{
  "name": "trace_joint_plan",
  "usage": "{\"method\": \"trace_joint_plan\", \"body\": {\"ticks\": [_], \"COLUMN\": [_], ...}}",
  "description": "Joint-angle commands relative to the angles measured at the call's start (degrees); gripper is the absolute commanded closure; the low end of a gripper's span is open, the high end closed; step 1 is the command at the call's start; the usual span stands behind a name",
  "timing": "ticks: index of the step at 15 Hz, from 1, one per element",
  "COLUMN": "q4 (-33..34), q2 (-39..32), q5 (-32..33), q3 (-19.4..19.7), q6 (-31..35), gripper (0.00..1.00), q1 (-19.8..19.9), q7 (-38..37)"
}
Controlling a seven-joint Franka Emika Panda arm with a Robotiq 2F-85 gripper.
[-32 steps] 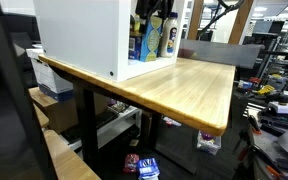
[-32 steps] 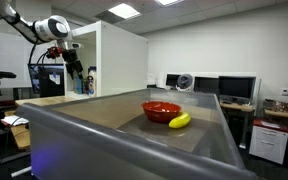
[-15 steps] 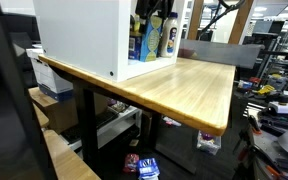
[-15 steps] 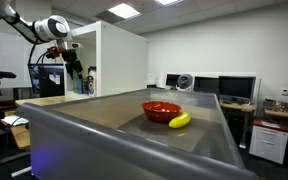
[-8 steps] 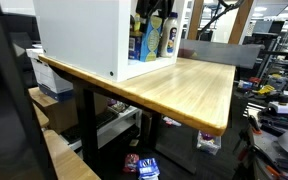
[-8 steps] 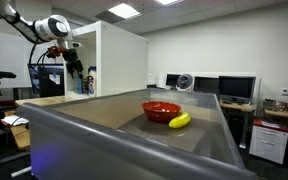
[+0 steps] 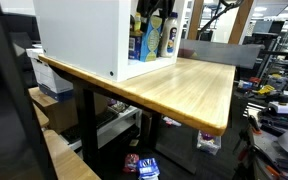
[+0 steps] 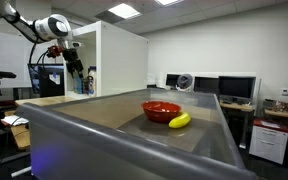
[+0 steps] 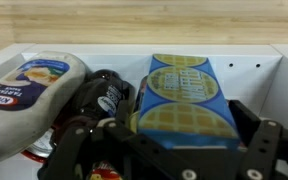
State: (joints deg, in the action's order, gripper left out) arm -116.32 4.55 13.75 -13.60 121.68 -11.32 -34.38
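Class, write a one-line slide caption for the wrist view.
Open claw facing a blue-and-yellow waffle box, beside a white tartar sauce bottle, inside a white cabinet.

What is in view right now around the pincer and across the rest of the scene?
waffle box: one, blue with yellow waffles, inside the cabinet, in front of the pincer
tartar sauce bottle: one, white with blue label, standing in the cabinet
dark container: one, black, between bottle and box
cabinet: one, white, on the table
table: one, light wood
bowl: one, red, on a grey surface
banana: one, yellow, beside the bowl
arm: one, white, reaching towards the cabinet
pincer: one, black, open, fingers either side of the waffle box
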Motion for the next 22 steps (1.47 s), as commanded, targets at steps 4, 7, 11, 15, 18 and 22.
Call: {"method": "trace_joint_plan", "body": {"ticks": [4,7,11,15,18,22], "q4": [-2.21,-2.25,-2.51,-3.27,-4.41,-7.53], "q2": [2.74,2.8,3.21,4.23,5.75,9.07], "q5": [-1.17,-1.1,-1.43,-1.47,-1.68,-1.13], "q3": [-0.53,-0.7,-0.91,-1.19,-1.48,-1.73], "q6": [-1.45,-2.42,-3.67,-4.12,-4.41,-2.89], "gripper": [0.0,0.0,0.0,0.0,0.0,0.0], "q1": [-0.32,-0.28,-0.4,-0.5,-0.53,-0.46], "q7": [0.7,0.58,0.9,0.79,0.76,2.45]}}
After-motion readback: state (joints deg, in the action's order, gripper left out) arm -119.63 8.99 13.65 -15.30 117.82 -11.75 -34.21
